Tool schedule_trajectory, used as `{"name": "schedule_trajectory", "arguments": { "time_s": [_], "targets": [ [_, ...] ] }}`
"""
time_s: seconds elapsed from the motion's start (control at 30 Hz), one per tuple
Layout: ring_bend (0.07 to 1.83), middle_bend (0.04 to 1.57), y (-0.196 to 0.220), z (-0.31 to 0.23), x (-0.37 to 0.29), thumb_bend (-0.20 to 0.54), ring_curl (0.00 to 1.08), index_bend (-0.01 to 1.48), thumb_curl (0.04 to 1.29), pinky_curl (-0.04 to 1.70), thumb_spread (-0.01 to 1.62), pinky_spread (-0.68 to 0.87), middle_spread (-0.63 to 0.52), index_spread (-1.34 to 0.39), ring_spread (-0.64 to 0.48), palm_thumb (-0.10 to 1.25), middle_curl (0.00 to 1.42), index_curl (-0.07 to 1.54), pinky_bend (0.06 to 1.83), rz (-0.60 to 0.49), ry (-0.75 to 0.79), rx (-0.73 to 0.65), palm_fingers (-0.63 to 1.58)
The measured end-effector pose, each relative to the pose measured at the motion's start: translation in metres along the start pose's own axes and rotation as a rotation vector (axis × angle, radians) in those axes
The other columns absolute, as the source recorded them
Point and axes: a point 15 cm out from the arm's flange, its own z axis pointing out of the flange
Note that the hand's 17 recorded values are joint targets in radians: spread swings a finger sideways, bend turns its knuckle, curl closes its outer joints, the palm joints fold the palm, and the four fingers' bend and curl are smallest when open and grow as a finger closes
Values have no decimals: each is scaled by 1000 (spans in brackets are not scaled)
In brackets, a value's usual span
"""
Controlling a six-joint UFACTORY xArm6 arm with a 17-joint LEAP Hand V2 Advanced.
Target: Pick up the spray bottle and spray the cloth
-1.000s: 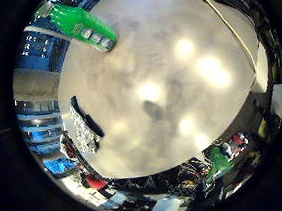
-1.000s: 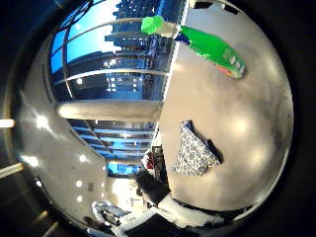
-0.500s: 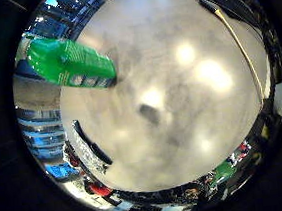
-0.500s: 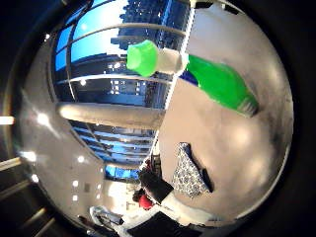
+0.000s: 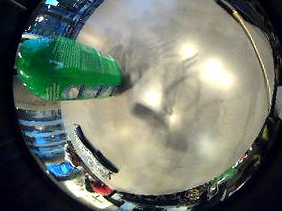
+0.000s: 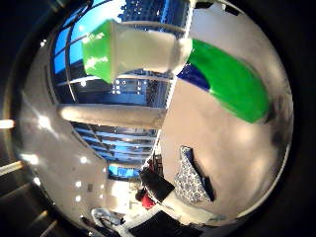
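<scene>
Spray bottle: green body with a white neck and a green spray head; it stands upright on the worktop and fills much of both palm views, so it is close to the palm.
Spray head: green, at the far end of the white neck, seen against the windows behind the worktop.
Bottle label: printed panel on the green body, visible in the little-finger-side view; the print is too small to make out.
Cloth: patterned in dark and light, lying flat on the worktop near one edge, well apart from the spray bottle.
Worktop: pale grey surface with bright reflections of ceiling lights; a dark, soft-edged shadow lies on it beside the base of the bottle.
Windows: tall blue-lit panes with framing bars, beyond the worktop edge.
Hand: no part of it shows in either view; whether its fingers are spread or curled, and whether they touch the bottle, cannot be told.
</scene>
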Motion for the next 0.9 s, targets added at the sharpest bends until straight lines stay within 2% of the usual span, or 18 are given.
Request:
{"name": "schedule_trajectory", "arguments": {
  "time_s": [0.33, 0.43, 0.47, 0.6, 0.63, 0.73, 0.8, 0.9],
  "targets": [
    [328, 242, -27, 32, -3, -24, 272, 148, 296, 317, 947, 392, 168, -131, 195, 429, 331, 233, 414, -2, -4, 7, 96],
    [394, 292, -34, 38, -3, -22, 281, 162, 300, 304, 948, 377, 113, -143, 160, 454, 345, 243, 404, 0, -5, 7, 262],
    [455, 360, -37, 39, -2, -20, 292, 163, 303, 293, 952, 356, 77, -158, 117, 477, 365, 250, 392, 1, -6, 9, 407],
    [754, 489, -46, 37, -1, -21, 372, 182, 307, 271, 957, 186, -26, -233, -36, 538, 416, 268, 419, 6, -16, 26, 758],
    [780, 501, -48, 37, -2, -21, 385, 187, 308, 284, 956, 145, -35, -246, -54, 546, 424, 276, 463, 6, -21, 31, 814],
    [861, 582, -53, 35, -3, -21, 419, 194, 310, 337, 959, -101, -88, -312, -124, 584, 468, 296, 705, 13, -34, 46, 1135],
    [897, 673, -58, 32, -7, -21, 445, 279, 312, 384, 960, -229, -105, -342, -142, 604, 510, 350, 814, 11, -46, 61, 1292],
    [1008, 790, -74, 19, -13, -21, 480, 451, 315, 432, 957, -343, -115, -359, -156, 638, 557, 445, 918, 8, -68, 105, 1314]
  ]
}}
